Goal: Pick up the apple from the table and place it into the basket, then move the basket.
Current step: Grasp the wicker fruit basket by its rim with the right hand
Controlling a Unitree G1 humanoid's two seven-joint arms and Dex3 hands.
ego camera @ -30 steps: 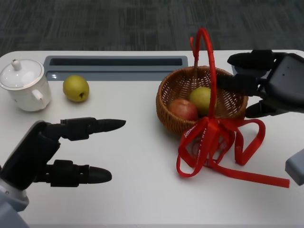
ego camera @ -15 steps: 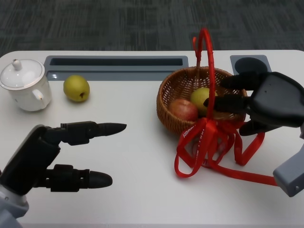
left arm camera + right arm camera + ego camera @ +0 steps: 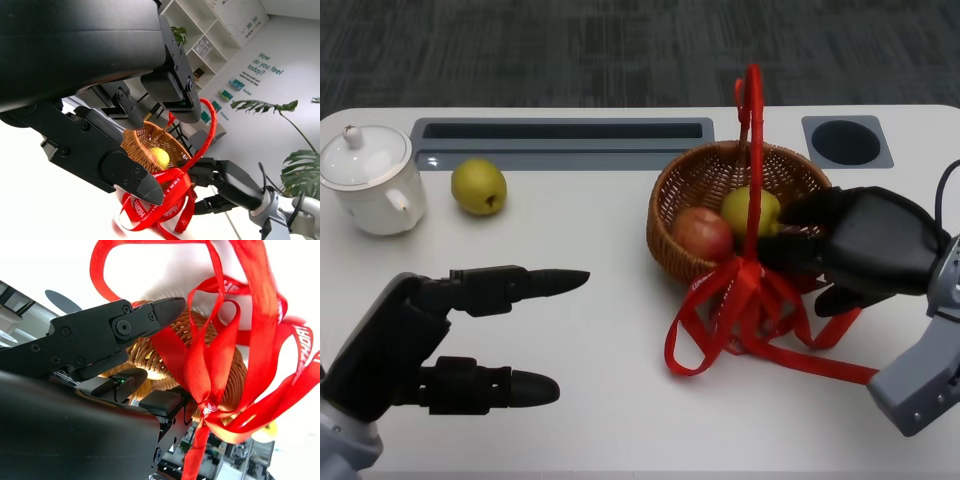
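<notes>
Right hand point(image 3: 865, 250) has come in from the far side over the last second and now reaches the wicker basket point(image 3: 685, 195) at its near-right rim, by the red ribbon point(image 3: 740, 310). Basket has stayed in place on the counter point(image 3: 610, 400). Red apple point(image 3: 702, 233) sits inside beside a yellow-green fruit point(image 3: 748, 210), so placing looks done and the move comes next. Left hand point(image 3: 440, 330) hovers released, fingers apart.
</notes>
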